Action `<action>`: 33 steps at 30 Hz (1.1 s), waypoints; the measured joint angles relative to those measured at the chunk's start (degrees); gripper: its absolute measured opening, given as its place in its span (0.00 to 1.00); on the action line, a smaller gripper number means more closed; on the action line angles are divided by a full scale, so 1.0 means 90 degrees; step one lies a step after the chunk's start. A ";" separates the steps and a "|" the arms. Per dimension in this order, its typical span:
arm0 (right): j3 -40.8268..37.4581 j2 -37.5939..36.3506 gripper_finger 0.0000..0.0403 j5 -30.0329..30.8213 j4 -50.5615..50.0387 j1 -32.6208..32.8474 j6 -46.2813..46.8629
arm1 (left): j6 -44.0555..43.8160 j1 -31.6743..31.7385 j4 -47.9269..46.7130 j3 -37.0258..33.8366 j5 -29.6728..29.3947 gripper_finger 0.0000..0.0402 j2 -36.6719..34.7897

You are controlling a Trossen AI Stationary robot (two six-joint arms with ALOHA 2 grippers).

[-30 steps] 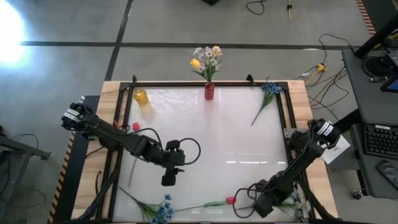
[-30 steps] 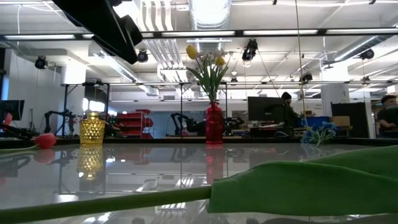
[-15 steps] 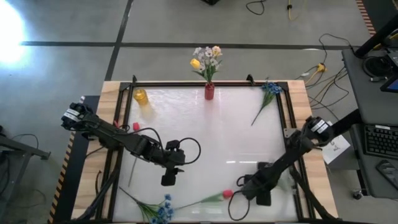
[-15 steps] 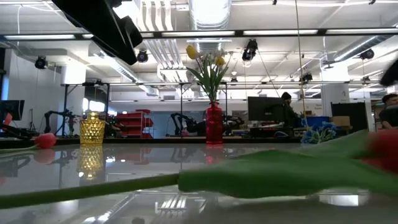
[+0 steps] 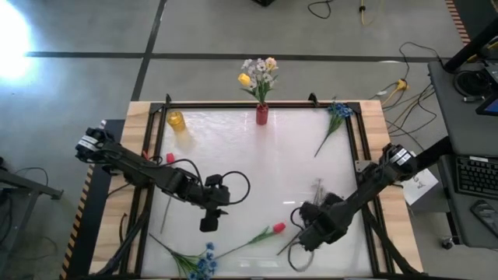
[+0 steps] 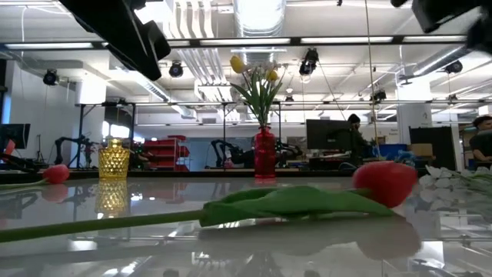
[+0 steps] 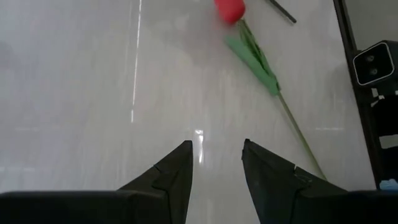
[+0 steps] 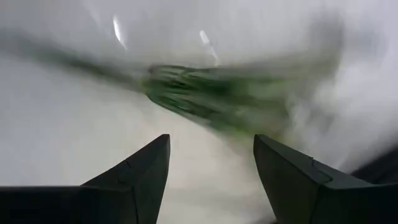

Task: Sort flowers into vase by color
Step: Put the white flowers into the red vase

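Note:
A red tulip lies flat on the white table near its near edge, with the stem running toward a blue cluster. A white spray lies just right of the tulip. My right gripper is open, low over the spray's green stems. My left gripper hovers open, left of the tulip. The red vase at the far edge holds yellow and white flowers. My right gripper points down at the white spray's green stems, its fingers spread to either side ahead of them. Motion blur in the right wrist view hides whether a finger touches the stems.
A yellow vase stands at the far left corner. A blue spray lies at the far right corner. A red bud sits by the left rail. The table's middle is bare.
My right gripper has swept from the near right corner toward the far edge and slightly toward the left. The red tulip's head has swung toward the far edge while its stem end stayed near the blue cluster. The white spray now lies farther in on the table.

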 joint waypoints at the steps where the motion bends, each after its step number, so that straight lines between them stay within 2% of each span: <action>1: -0.0031 -0.0015 0.56 -0.0156 0.0126 0.0006 0.1073 | 0.0003 0.0000 0.0001 0.0000 -0.0001 0.32 -0.0020; 3: -0.0174 -0.0021 0.56 -0.0380 0.0482 0.0029 0.2964 | 0.0019 0.0017 0.0004 0.0000 -0.0002 0.32 -0.0033; 5: -0.0341 -0.0021 0.56 -0.0370 0.0975 0.0073 0.4217 | 0.0066 0.0040 0.0002 0.0000 -0.0007 0.32 -0.0037; 9: -0.0726 -0.0006 0.56 -0.0345 0.1593 0.0124 0.6129 | 0.0354 0.0084 0.0002 0.0000 -0.0012 0.32 -0.0047; 11: -0.0904 -0.0006 0.56 -0.0276 0.1626 0.0137 0.6736 | 0.0500 0.0109 0.0002 0.0000 -0.0012 0.32 -0.0047; 15: -0.1348 -0.0006 0.56 -0.0330 0.1788 -0.0112 0.6858 | 0.0733 0.0169 0.0012 0.0000 -0.0017 0.32 -0.0047; 21: -0.1885 -0.0045 0.56 -0.0277 0.2996 -0.0569 0.6861 | 0.0823 0.0189 0.0012 0.0000 0.0060 0.32 -0.0050; 25: -0.2061 -0.0079 0.56 -0.0270 0.3284 -0.0831 0.6867 | 0.0840 0.0187 -0.0019 0.0000 0.0143 0.32 -0.0059; 29: -0.2049 -0.0176 0.55 0.0224 0.3238 -0.1119 0.6527 | 0.0878 0.0182 -0.0180 0.0000 0.0185 0.32 -0.0064; 33: -0.1918 -0.0212 0.50 0.0900 0.2878 -0.1442 0.5985 | 0.0940 0.0196 -0.0421 0.0000 0.0355 0.32 -0.0138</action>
